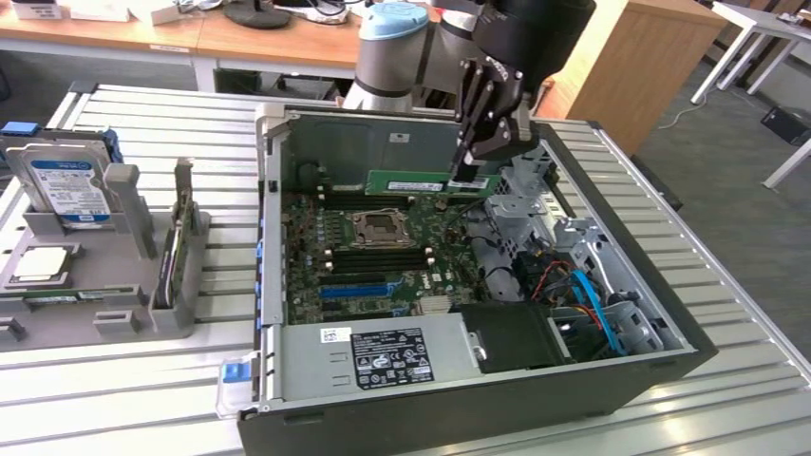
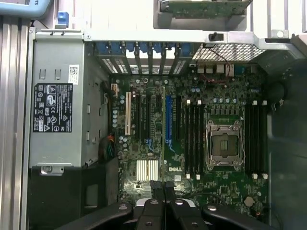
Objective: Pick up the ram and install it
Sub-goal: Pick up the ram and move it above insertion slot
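Observation:
The ram [image 1: 408, 182], a long green stick, hangs level above the motherboard [image 1: 380, 256] inside the open computer case. My gripper [image 1: 466, 179] is shut on the stick's end toward the exterior view's right. In the wrist view the black fingers [image 2: 154, 188] press together around a thin edge-on strip, the ram [image 2: 163, 139], which runs out over the board. Black memory slots [image 2: 193, 139] lie beside the CPU socket [image 2: 224, 143], with a second bank [image 2: 256, 139] on its other side.
The case's metal walls [image 1: 273, 218] surround the board. A power supply [image 1: 380, 356] fills the near end, and cables [image 1: 583, 294] crowd the exterior view's right. A grey fixture [image 1: 121, 285] on the exterior view's left holds a hard drive [image 1: 66, 185].

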You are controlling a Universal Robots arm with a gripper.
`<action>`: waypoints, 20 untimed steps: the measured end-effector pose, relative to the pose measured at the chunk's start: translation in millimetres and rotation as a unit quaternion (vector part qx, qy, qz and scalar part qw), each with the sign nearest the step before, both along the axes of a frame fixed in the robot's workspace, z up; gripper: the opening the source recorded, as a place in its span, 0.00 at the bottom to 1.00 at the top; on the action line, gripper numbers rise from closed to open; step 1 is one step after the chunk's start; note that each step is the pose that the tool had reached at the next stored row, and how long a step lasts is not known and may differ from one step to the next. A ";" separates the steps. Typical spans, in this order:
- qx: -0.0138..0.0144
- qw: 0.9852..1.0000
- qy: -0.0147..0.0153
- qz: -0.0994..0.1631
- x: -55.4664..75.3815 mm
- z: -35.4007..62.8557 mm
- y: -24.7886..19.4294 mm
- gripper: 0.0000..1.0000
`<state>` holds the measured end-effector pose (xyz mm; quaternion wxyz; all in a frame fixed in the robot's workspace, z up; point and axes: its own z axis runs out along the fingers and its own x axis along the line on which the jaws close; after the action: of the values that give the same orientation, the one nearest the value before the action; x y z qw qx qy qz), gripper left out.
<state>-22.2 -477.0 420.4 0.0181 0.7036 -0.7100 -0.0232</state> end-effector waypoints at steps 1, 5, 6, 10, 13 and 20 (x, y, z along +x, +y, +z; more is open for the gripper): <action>0.000 1.000 0.000 0.000 1.1 0.1 0.0 0.11; 0.000 1.000 0.000 0.000 1.2 0.0 0.0 0.11; 0.000 1.000 0.000 0.000 1.2 0.0 0.0 0.11; 0.000 1.000 0.000 0.000 1.2 -1.5 16.0 0.11; 0.000 1.000 0.000 0.000 1.2 -2.2 28.0 0.11; 0.000 1.000 0.000 0.000 1.2 -3.1 46.0 0.11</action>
<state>-21.0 -430.9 417.3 0.0181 0.7036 -0.7100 -0.0233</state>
